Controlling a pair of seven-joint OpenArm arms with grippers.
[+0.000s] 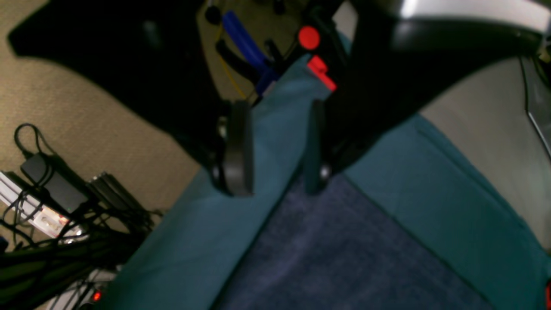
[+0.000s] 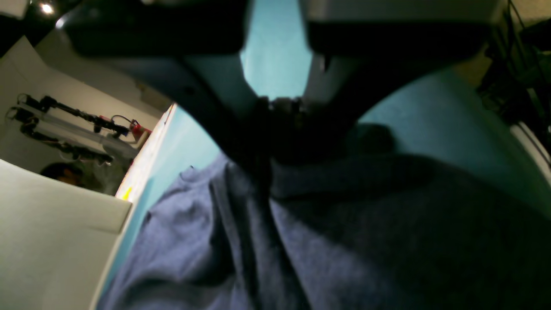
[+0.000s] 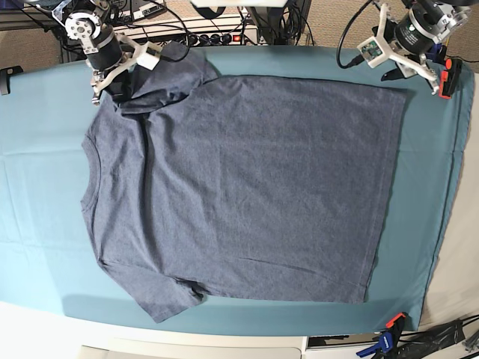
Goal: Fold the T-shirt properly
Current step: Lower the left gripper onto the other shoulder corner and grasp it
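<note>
Left gripper (image 1: 275,144) fingers spread; right gripper (image 2: 269,125) apparently pinched closed.

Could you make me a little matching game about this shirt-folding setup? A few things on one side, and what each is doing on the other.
Things:
1. T-shirt
2. left gripper
3. right gripper
4. table cloth

States:
a. teal, covering the table
b. spread flat, plain side up
c. open, above the shirt's hem corner
d. shut on a shirt sleeve

Pairs: 1-b, 2-c, 3-d, 4-a
</note>
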